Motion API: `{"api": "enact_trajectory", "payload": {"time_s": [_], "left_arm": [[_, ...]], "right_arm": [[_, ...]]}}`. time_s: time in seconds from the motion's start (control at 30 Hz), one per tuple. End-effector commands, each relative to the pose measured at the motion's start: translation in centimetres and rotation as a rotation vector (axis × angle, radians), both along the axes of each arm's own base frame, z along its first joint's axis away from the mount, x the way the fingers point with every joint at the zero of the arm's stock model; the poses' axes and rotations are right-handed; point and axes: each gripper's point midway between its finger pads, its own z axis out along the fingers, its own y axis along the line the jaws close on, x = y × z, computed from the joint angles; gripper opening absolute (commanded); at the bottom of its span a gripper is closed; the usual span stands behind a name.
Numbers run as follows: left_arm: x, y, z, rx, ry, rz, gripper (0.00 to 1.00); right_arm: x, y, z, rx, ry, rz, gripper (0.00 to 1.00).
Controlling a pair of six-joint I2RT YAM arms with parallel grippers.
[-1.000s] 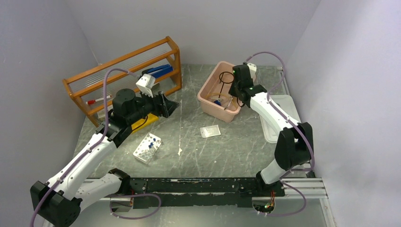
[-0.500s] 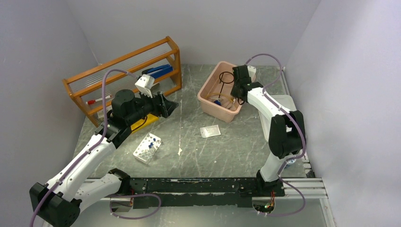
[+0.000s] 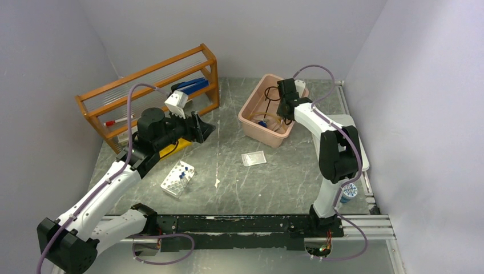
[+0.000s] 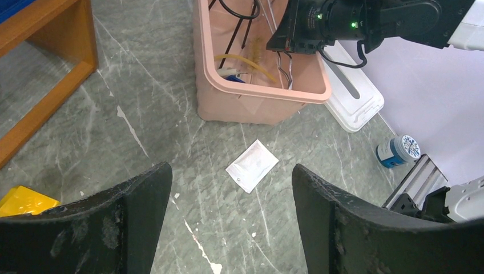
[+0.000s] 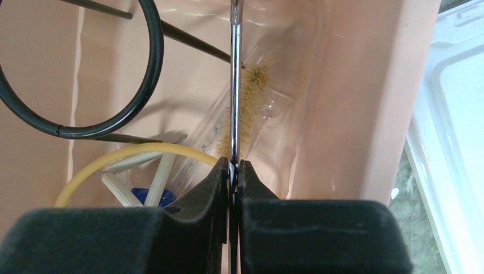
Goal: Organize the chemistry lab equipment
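Observation:
My right gripper [image 5: 234,168] is shut on the metal tongs [image 5: 234,85] and holds them inside the pink bin [image 3: 251,117]. The bin also holds the black wire ring tripod [image 5: 149,74], the amber rubber tube [image 5: 125,151], a white triangle [image 5: 151,182], a blue piece [image 5: 149,197] and a bristle brush [image 5: 248,108]. The white plastic packet [image 3: 253,158] lies on the table in front of the bin. A white rack of blue-capped vials [image 3: 178,178] sits left of centre. My left gripper [image 3: 200,127] is open and empty, above the table beside the shelf, with the packet ahead of it.
The orange wooden shelf [image 3: 148,94] stands at the back left, with a yellow piece [image 3: 174,147] in front of it. A white lid [image 4: 354,97] lies right of the bin. A blue-and-white jar [image 3: 348,190] stands near the right arm's base.
The right arm's elbow has swung in towards the middle, and its gripper has moved lower over the bin, still shut on the tongs. The left arm has barely moved.

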Motion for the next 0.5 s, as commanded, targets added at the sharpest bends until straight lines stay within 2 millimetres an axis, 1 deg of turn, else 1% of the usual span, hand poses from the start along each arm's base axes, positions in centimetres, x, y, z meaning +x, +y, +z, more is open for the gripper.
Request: {"api": "enact_trajectory", "payload": {"time_s": [0.0, 0.07, 0.1, 0.2, 0.3, 0.47], "left_arm": [[0.0, -0.3, -0.1, 0.005, -0.009, -0.026, 0.81], [-0.2, -0.5, -0.2, 0.003, -0.010, -0.040, 0.81], [-0.2, -0.5, -0.2, 0.002, -0.011, -0.042, 0.81], [-0.2, -0.4, -0.2, 0.002, -0.011, -0.040, 0.81], [-0.2, -0.6, -0.3, 0.002, -0.009, -0.047, 0.81], [-0.2, -0.6, -0.4, 0.004, -0.004, -0.049, 0.80]], "right_arm": [[1.4, -0.4, -0.5, -0.011, -0.020, -0.033, 0.10], [1.5, -0.5, -0.9, -0.018, -0.011, -0.038, 0.14], [1.6, -0.5, -1.1, -0.021, -0.008, -0.036, 0.14], [1.8, -0.3, -0.7, -0.012, -0.016, -0.030, 0.15], [2.1, 0.0, 0.0, 0.001, -0.028, -0.020, 0.18], [1.9, -0.3, 1.8, 0.001, -0.040, -0.038, 0.23]]}}
